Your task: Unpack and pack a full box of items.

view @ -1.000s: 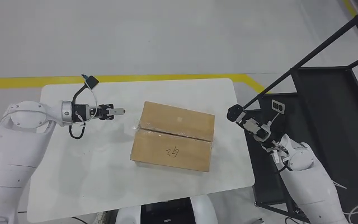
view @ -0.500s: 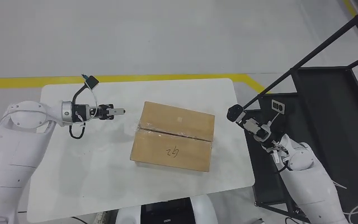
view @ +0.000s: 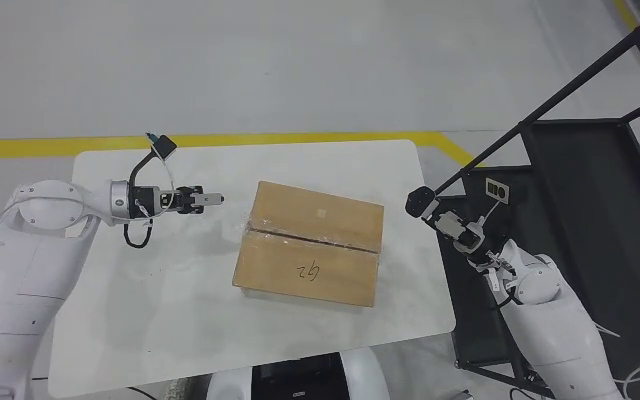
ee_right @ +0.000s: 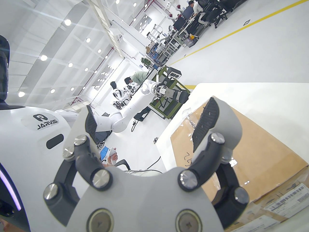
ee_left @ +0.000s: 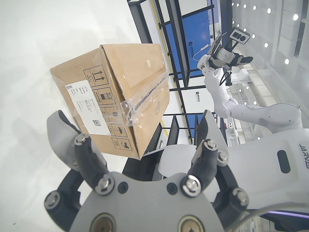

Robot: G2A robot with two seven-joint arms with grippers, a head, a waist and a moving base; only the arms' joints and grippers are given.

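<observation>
A closed brown cardboard box (view: 311, 243) sits in the middle of the white table (view: 180, 310), its top flaps sealed with clear tape along the seam. In the left wrist view the box (ee_left: 115, 92) shows its labelled end and loose tape. My left gripper (view: 210, 199) hovers over the table a short way left of the box, open, with nothing between its fingers (ee_left: 60, 121). My right gripper (view: 420, 203) is held off the table's right edge, just right of the box (ee_right: 253, 155), open and empty.
A black metal rack (view: 570, 200) stands close to the table's right side, behind my right arm. A yellow floor line (view: 250, 141) runs behind the table. Bare tabletop lies left of and in front of the box.
</observation>
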